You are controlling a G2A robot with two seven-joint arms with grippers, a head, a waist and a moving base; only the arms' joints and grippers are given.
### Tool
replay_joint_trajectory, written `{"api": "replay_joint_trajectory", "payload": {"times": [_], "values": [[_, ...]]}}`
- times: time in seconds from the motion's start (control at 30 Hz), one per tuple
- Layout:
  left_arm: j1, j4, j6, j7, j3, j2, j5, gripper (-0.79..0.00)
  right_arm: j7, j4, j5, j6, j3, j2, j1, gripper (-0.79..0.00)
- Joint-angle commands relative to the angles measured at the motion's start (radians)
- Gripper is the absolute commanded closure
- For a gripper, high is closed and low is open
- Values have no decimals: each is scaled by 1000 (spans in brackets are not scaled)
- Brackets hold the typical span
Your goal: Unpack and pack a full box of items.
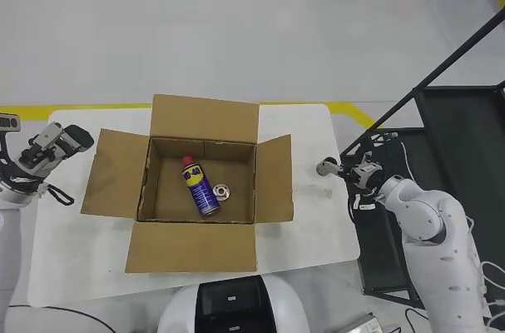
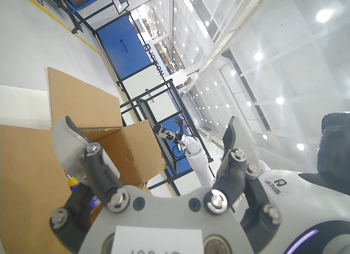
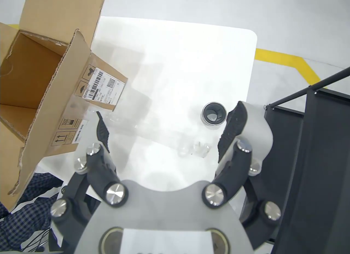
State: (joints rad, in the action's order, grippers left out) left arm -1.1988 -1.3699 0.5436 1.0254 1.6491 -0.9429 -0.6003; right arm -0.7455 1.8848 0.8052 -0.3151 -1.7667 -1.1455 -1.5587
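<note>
Two claws, both mine, both released with nothing between the fingers. My right claw (image 3: pixel 169 112) (image 1: pixel 345 172) hangs low over the white table (image 3: pixel 175 47), jaws spread wide. Just inside one fingertip a small metal cylinder (image 3: pixel 213 112) (image 1: pixel 325 167) stands on the table. It is round and silver-rimmed, dark in its hollow, and I cannot tell whether finger and cylinder touch. Closer in toward my wrist lie a couple of small clear bits (image 3: pixel 197 149). Out past the cylinder, well apart from this claw, sits the cardboard box (image 3: pixel 41 80) (image 1: pixel 204 116). It is plain brown, with all four flaps folded outward and printed labels on the side wall facing me. Behind this claw stands a black rack (image 1: pixel 460 150).

My left claw (image 2: pixel 147 129) (image 1: pixel 73 137) is held up in the air off the far side of the box, near its outer flap, jaws likewise apart. Ahead of it, down on the box floor, a spray can (image 1: pixel 200 187) (image 2: pixel 72 181) lies on its side, blue and yellow with a red cap. Just beside the can is a metal ring (image 1: pixel 222 192).
</note>
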Motion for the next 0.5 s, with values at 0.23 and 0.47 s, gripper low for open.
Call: {"api": "replay_joint_trajectory", "payload": {"times": [0.23, 0.47], "values": [[0, 0, 0, 0, 0, 0, 0, -785, -21, -50, 47, 35, 18, 2, 17, -785], [0, 0, 0, 0, 0, 0, 0, -785, -45, -209, 110, 116, 104, 1, 123, -785]]}}
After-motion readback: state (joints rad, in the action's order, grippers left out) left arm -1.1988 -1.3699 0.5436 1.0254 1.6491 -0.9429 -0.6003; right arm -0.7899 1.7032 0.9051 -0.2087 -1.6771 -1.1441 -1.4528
